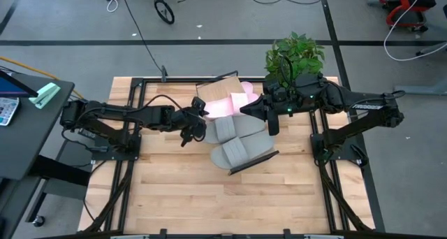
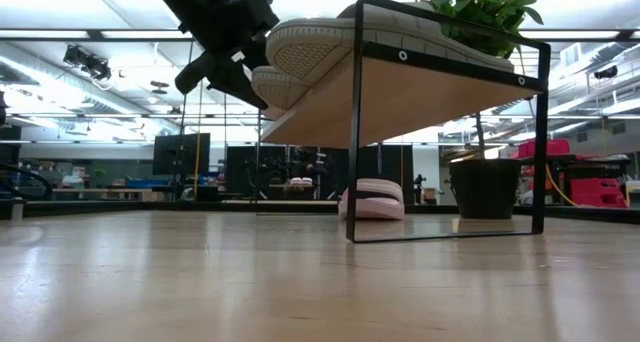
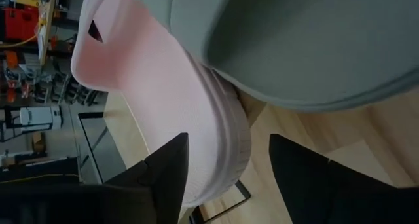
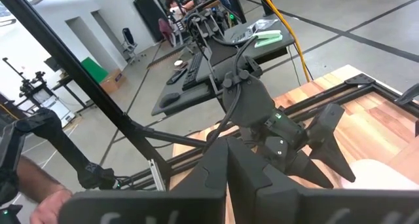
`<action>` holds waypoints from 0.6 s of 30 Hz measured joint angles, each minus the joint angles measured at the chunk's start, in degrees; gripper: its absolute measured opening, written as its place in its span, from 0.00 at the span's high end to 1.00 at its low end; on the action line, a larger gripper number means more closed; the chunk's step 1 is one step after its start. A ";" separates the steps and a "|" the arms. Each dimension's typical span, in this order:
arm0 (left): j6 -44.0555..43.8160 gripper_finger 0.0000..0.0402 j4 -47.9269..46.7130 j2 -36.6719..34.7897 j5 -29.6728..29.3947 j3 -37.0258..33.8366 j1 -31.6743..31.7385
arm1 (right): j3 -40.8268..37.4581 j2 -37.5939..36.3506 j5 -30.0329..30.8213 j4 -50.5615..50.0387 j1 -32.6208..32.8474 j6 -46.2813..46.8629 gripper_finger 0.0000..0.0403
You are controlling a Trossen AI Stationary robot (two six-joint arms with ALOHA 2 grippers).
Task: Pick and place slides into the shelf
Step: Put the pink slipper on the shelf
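Observation:
The shelf (image 2: 420, 92) stands on thin black legs in the middle of the table. Two grey slides (image 1: 236, 140) lie side by side on it, soles showing at its near end (image 2: 300, 52). One pink slide (image 3: 163, 106) lies on the board beyond them (image 1: 223, 107). Another pink slide (image 2: 372, 200) rests on the tabletop behind the shelf. My left gripper (image 3: 228, 139) is open at the shelf's left side (image 1: 198, 126), its fingers on either side of the pink slide's sole edge. My right gripper (image 4: 226, 178) hangs shut and empty above the shelf's far right (image 1: 269, 119). My left gripper comes at the pink slide on the shelf from the table's left, slanting down, with the sole edge (image 3: 226, 129) in the gap. One finger (image 3: 171, 171) overlaps the sole in the wrist view; I cannot tell whether it touches. The other finger (image 3: 308, 178) stands clear.
A potted green plant (image 1: 295, 56) stands at the table's far right, its dark pot (image 2: 485, 187) just right of the shelf. Black rails (image 1: 133, 120) carry the arms along the table's left and right sides. Bare planks (image 1: 209, 204) lie toward the near edge.

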 joint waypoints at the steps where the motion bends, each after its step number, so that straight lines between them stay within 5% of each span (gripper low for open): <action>1: -0.39 0.45 -0.38 -0.39 0.06 0.00 0.00 | 0.01 0.00 0.02 0.00 -0.01 0.02 0.97; 7: -4.60 0.43 -4.37 -1.62 0.01 2.98 -0.87 | 0.01 0.00 0.02 0.37 -0.01 0.99 0.90; 18: -26.55 0.47 -12.64 -2.27 0.13 20.42 -0.15 | 0.02 -3.89 0.10 -0.53 -0.73 -4.07 0.76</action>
